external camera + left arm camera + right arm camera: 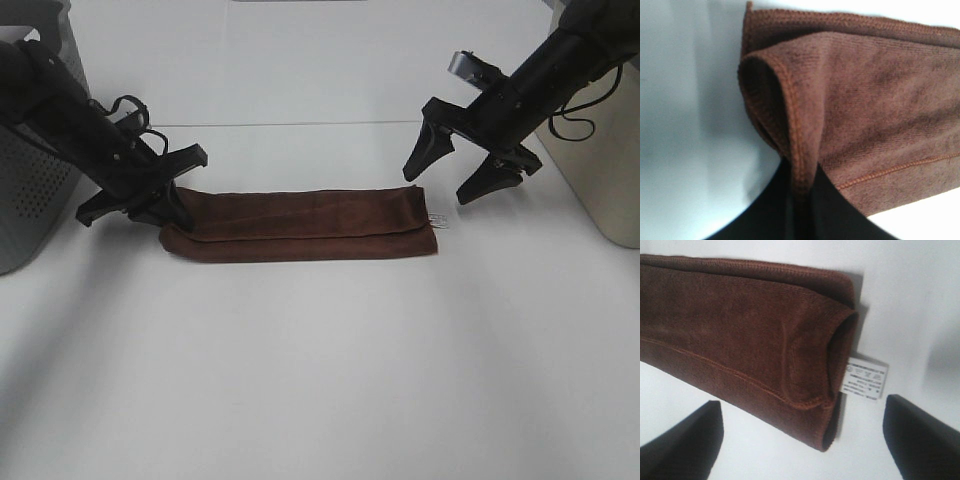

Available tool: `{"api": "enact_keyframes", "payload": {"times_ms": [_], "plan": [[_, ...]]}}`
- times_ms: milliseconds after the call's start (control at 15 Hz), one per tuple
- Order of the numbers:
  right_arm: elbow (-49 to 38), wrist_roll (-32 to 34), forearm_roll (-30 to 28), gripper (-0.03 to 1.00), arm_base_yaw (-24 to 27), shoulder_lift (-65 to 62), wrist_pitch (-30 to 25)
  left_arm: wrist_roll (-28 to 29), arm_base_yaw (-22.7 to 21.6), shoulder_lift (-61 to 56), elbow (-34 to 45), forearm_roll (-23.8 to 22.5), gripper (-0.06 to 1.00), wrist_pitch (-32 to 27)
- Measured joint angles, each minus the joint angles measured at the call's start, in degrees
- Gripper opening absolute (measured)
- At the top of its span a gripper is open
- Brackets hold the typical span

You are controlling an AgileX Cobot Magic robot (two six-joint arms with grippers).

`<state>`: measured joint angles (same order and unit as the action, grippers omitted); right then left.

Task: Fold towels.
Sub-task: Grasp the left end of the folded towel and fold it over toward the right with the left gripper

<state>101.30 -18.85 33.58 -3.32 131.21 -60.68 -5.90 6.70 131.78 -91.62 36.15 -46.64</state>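
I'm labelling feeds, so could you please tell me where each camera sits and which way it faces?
Exterior high: mounted high, looks down on the towel; left arm and right arm show.
Left wrist: on that arm, looks along shut left fingers pinching a towel end.
Right wrist: on that arm, looks past open right fingers at the tag end.
Shared: the towel.

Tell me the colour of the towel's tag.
White tag with dark print, on the reddish-brown towel; clearest in the right wrist view.

Dark reddish-brown towel (300, 225) with lighter orange-brown stitching (792, 115), white tag (866, 378) with grey print, plain white table (320, 380), black left gripper (175, 214), black right gripper (438, 188), grey bin (30, 190) dotted with holes, beige container (600, 170)
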Motion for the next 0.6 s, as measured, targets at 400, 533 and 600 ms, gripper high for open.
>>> {"api": "enact_keyframes", "payload": {"times_ms": [400, 533, 600], "plan": [[0.0, 0.0, -0.4, 0.82, 0.0, 0.0, -0.3, 13.2, 2.1, -5.8, -8.1, -9.1, 0.02, -5.6], [0.0, 0.0, -0.4, 0.82, 0.0, 0.0, -0.4, 13.4, 6.6, -5.8, -10.4, -6.6, 0.02, -5.4], [0.0, 0.0, -0.4, 0.82, 0.0, 0.0, -0.4, 13.4, 9.3, -5.8, -11.1, -4.8, 0.02, -3.7]]}}
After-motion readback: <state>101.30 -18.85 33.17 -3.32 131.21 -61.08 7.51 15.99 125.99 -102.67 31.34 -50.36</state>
